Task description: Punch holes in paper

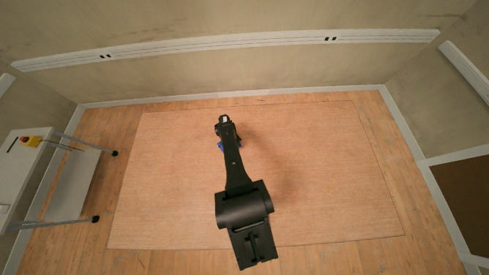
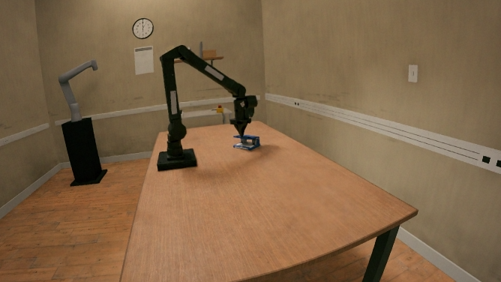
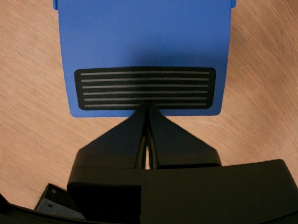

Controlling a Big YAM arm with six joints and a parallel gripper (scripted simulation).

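A blue hole punch (image 2: 247, 142) (image 3: 143, 30) (image 1: 219, 145) stands upright on the wooden table (image 2: 244, 210), in the far middle part. Its lever has a black ribbed pad (image 3: 145, 87) near the front edge. My gripper (image 3: 147, 109) (image 2: 240, 132) is shut, with nothing between the fingers. Its joined fingertips point straight down at the near edge of the ribbed pad, at or just above the lever. In the top view the arm (image 1: 231, 157) hides most of the punch. No paper can be made out.
The arm's base (image 2: 176, 159) stands on the table's left side. A second grey arm on a black pedestal (image 2: 82, 150) stands on the floor at the left. A side table with a yellow button box (image 1: 31, 140) is beyond the table.
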